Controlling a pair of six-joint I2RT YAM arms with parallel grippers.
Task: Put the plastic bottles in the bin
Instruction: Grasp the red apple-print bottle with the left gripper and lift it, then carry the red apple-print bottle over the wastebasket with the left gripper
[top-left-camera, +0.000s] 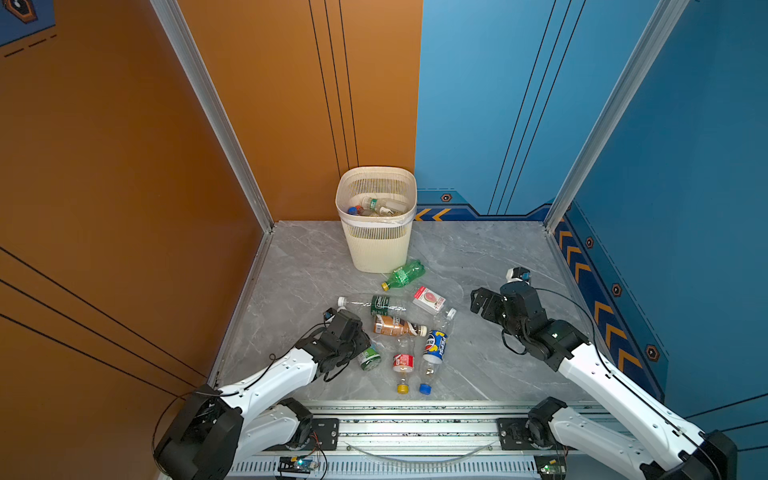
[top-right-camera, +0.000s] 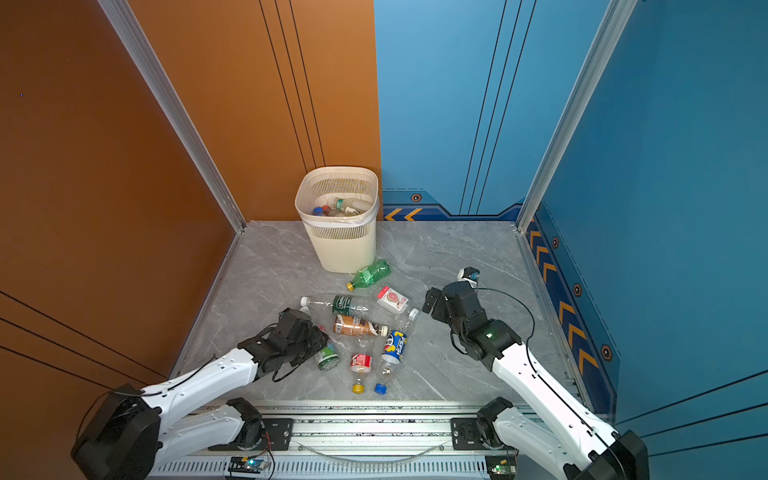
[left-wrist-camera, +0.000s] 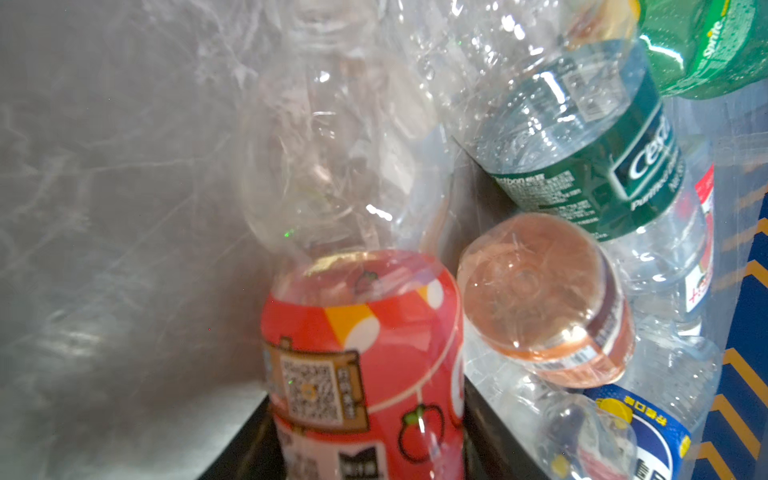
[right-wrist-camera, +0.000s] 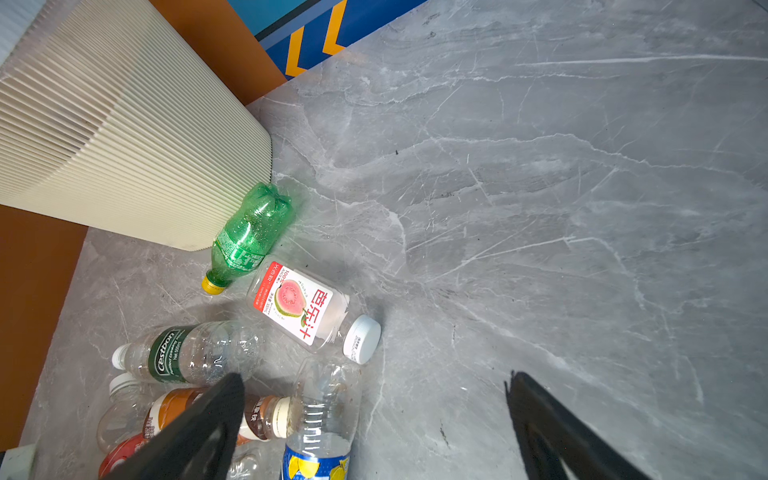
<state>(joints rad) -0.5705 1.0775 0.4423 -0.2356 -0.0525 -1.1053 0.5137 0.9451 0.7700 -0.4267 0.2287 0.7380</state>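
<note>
Under both hands lies the grey marble worktop (top-left-camera: 490, 249). Far past the hands, at the back of the worktop, stands the bin (top-left-camera: 377, 249): cream-white, tall, with thin ribbed sides and a clear liner bag (top-left-camera: 374, 223) over its rim. Some plastic bottles (top-left-camera: 380, 205) lie inside it. Between the two hands, more bottles lie on their sides in a heap (top-left-camera: 388, 305). The left hand (left-wrist-camera: 368, 399) reaches down at the left edge of the heap, and its black fingers (left-wrist-camera: 486, 440) press on both sides of a red-label bottle (left-wrist-camera: 365, 353) with a clear neck. The right hand (right-wrist-camera: 375, 377) hovers right of the heap, spread wide and empty. Just beside the bin's foot lies a green bottle (right-wrist-camera: 249, 237) with a yellow cap (right-wrist-camera: 214, 284). Closest to the right hand is a guava juice bottle (right-wrist-camera: 299, 307) with a white cap (right-wrist-camera: 362, 338). Beside the left hand lie a brown bottle (top-left-camera: 392, 326) and a Cestbon bottle (top-left-camera: 435, 345).
</note>
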